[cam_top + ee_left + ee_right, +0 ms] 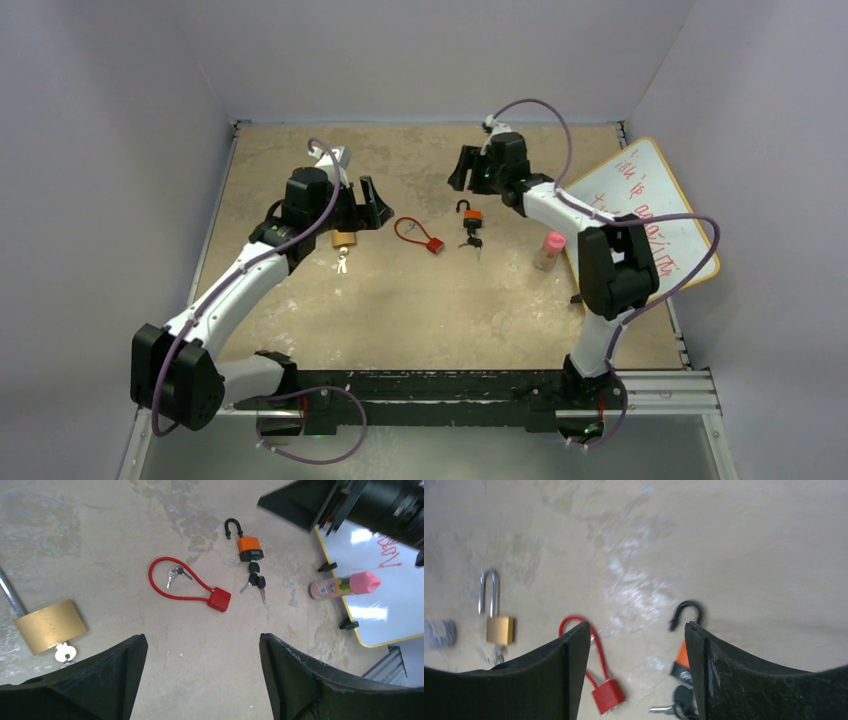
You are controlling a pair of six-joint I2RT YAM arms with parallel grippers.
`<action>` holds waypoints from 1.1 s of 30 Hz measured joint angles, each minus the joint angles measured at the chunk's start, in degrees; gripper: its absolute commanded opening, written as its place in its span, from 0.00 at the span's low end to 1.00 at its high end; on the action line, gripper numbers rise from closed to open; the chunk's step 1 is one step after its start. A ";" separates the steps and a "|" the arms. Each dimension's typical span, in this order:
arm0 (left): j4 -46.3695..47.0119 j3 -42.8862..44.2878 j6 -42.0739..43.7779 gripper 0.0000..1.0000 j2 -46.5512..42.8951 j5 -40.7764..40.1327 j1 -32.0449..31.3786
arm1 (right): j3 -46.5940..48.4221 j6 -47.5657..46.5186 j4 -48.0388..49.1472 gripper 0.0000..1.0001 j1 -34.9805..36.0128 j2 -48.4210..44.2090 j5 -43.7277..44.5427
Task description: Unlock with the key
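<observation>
An orange padlock (471, 215) lies mid-table with its black shackle swung open and black-headed keys (472, 240) in its base. It also shows in the left wrist view (249, 548) with its keys (256, 582), and in the right wrist view (682, 657). A brass padlock (343, 240) with a silver key (342, 262) in it lies below my left gripper (372, 203), which is open and empty (202, 640). A red cable lock (420, 235) lies between the two padlocks. My right gripper (462, 170) hovers open and empty behind the orange padlock (636, 627).
A pink-capped bottle (549, 250) stands right of the orange padlock, next to a whiteboard (645, 205) at the table's right edge. Small keys (175, 573) lie inside the red cable's loop. Grey walls enclose the table on three sides.
</observation>
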 measured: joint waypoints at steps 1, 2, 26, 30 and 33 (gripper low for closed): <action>-0.09 -0.13 -0.09 0.84 -0.85 -0.72 0.00 | 0.02 -1.11 -0.63 0.71 1.64 -0.07 0.46; -0.09 -0.46 -0.22 0.84 -1.90 -1.75 0.02 | 0.02 -2.51 -1.55 0.71 3.85 0.13 1.14; -5.95 -8.35 -9.20 0.83 -11.76 -11.74 0.11 | 13.66 -8.44 -13.53 0.36 21.44 14.21 12.41; -6.34 -9.79 -10.54 0.83 -13.84 -11.74 0.11 | 15.61 -7.80 -14.49 0.35 22.36 17.31 13.99; -6.49 -10.97 -11.23 0.83 -15.13 -11.74 0.11 | 17.35 -7.43 -15.74 0.35 22.21 19.78 15.10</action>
